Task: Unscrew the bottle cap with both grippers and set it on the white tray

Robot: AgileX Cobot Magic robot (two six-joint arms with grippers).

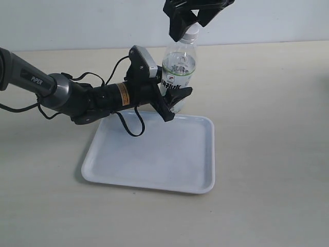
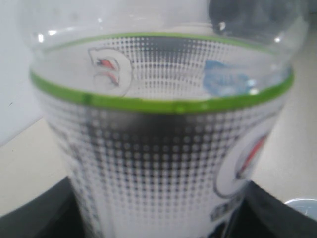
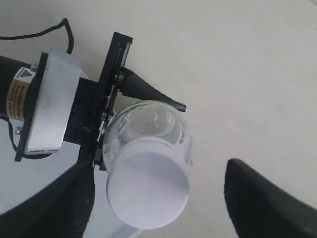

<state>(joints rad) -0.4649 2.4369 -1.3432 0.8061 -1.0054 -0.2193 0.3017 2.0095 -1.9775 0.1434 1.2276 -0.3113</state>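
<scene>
Right gripper [image 1: 191,23] hangs over bottle cap [image 3: 148,191], jaws wide, clear of it. Left gripper [image 1: 175,103] clamps bottle [image 1: 179,64] low, likely steadying it against the twist.

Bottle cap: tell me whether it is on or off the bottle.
On. The bottle cap sits on the neck of the bottle, between the open fingers of the right gripper.

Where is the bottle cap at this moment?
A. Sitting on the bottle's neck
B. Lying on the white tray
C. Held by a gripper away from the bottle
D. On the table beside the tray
A: the bottle cap sits on top of the bottle, the right gripper has its fingers spread either side of it, and no cap lies on the white tray.
</scene>
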